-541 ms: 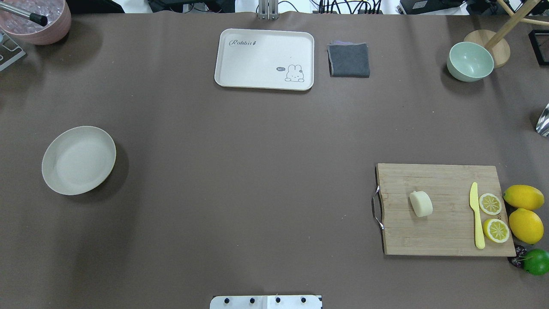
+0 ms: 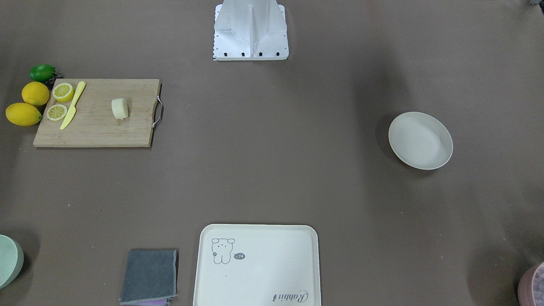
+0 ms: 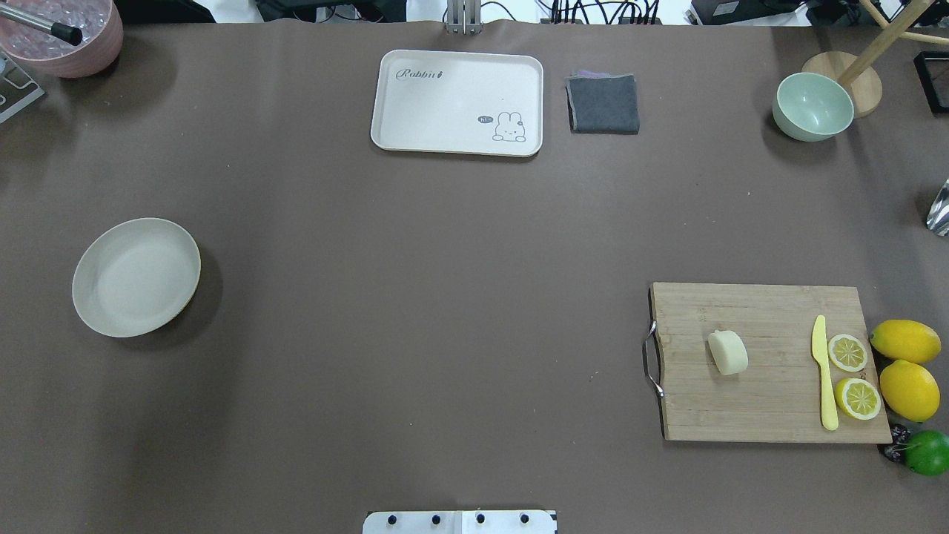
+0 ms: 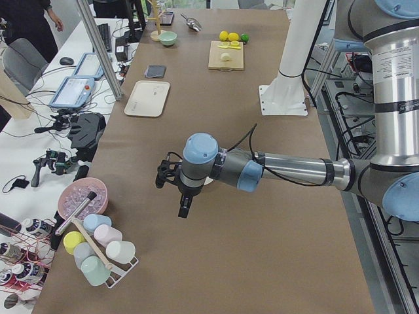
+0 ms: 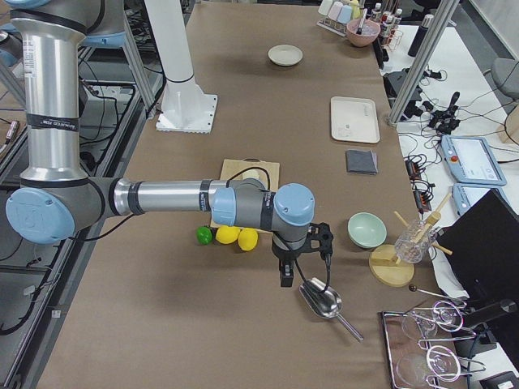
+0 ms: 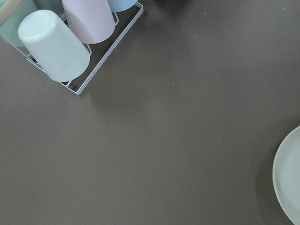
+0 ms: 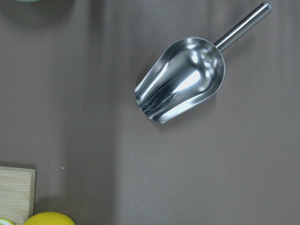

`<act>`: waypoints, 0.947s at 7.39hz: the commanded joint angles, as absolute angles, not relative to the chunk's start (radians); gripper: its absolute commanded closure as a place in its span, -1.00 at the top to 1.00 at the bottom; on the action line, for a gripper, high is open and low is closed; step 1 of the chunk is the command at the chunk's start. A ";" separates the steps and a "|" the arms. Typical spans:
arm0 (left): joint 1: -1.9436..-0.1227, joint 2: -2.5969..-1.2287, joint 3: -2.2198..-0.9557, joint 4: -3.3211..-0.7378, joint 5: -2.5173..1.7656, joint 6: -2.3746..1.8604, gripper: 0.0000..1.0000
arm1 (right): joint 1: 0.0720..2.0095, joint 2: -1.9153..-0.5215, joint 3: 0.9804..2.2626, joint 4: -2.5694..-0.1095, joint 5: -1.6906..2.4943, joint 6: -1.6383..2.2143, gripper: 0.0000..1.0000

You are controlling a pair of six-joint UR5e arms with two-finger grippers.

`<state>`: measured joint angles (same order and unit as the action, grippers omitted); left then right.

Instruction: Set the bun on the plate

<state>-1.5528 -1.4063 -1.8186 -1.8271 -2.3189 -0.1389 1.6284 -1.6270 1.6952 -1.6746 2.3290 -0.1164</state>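
The pale bun (image 3: 728, 352) (image 2: 119, 109) lies on a wooden cutting board (image 3: 771, 400) at the table's right side. The round off-white plate (image 3: 136, 277) (image 2: 420, 140) sits bare far off at the left; its rim (image 6: 290, 178) shows in the left wrist view. Neither gripper appears in the overhead or front views. My left gripper (image 4: 182, 209) hangs beyond the plate's end of the table, and I cannot tell if it is open or shut. My right gripper (image 5: 285, 279) hovers past the lemons near a metal scoop (image 7: 183, 79); its state is also unclear.
On the board lie a yellow knife (image 3: 823, 371) and two lemon halves (image 3: 847, 352); whole lemons (image 3: 908, 389) and a lime (image 3: 927, 452) sit beside it. A rabbit tray (image 3: 457, 102), grey cloth (image 3: 603, 104) and green bowl (image 3: 812, 106) line the far edge. A cup rack (image 6: 61, 42) stands left.
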 commanded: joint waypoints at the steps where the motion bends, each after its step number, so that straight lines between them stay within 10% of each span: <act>1: -1.552 -1.401 -1.819 -1.827 -2.322 -0.138 0.96 | 1.629 -1.641 1.703 -1.652 2.329 -0.115 1.00; 7: -1.552 -1.404 -1.818 -1.827 -2.313 -0.137 0.96 | 1.629 -1.641 1.717 -1.652 2.325 -0.100 1.00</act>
